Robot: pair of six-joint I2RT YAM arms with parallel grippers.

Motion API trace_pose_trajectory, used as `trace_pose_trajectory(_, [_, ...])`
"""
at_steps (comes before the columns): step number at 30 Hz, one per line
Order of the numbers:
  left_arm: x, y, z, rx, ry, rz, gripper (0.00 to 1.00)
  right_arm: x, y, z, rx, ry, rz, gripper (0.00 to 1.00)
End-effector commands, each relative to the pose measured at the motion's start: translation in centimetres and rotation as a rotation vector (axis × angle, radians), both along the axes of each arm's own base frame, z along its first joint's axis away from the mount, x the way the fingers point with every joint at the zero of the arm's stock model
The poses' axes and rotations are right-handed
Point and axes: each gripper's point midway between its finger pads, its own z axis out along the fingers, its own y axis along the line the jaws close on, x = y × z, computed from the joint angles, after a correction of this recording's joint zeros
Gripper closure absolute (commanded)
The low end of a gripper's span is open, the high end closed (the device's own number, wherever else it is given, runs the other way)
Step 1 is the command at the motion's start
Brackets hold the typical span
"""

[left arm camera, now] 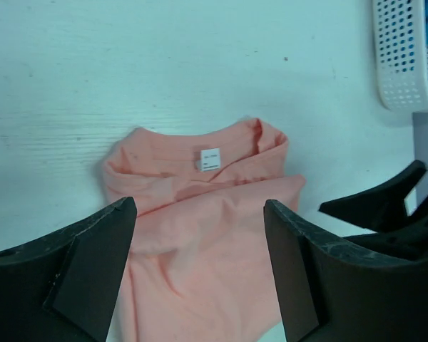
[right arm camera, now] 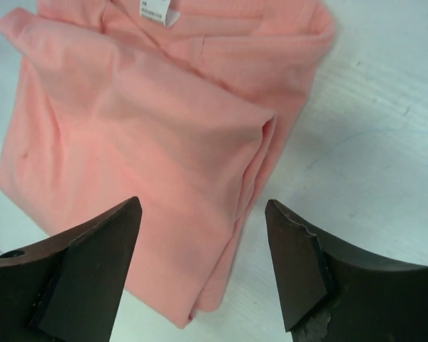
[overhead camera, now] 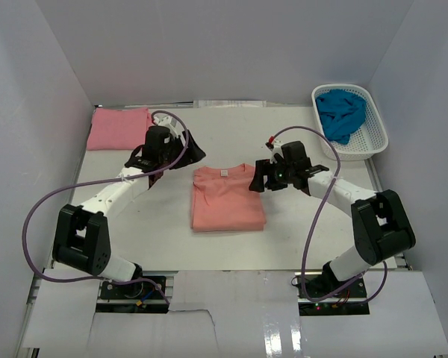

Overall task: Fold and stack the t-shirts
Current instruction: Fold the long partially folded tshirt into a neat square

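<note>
Table (overhead camera: 306, 231): salmon t-shirt (overhead camera: 228, 203) beside right gripper (overhead camera: 259, 177)

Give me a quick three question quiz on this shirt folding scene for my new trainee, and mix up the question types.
1. True or false: the teal shirt lies crumpled inside the white basket.
2. Multiple choice: where is the folded salmon shirt? A) in the basket. B) flat on the table, between the left claw and the right claw. C) draped over an arm.
3. Fill in the blank: both claws are ___ and hold nothing.

Key: 1 true; 2 B; 3 open.
</note>
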Motion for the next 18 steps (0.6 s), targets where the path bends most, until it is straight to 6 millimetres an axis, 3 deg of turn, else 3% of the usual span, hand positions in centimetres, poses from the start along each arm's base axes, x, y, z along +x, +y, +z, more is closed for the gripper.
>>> trace_pose_trajectory(1, [-0.4,0.1,-0.9,0.032,-0.024,-0.064,0.16,2.9,-0.3,1.9,-0.055,-0.122,0.015,0.23])
trace_pose_trajectory(9, [-1.5,0.9,-2.2,0.104,-0.053,-0.087,0.17,5.8,0.8,1.6,-0.074,-0.138,0.034,0.3])
trace_pose_trajectory(18, [-2.5,1.3,-3.7,0.164,-0.013,-0.087,0.18,5.6,1.0,-0.9,-0.088,-0.062,0.04,0.37])
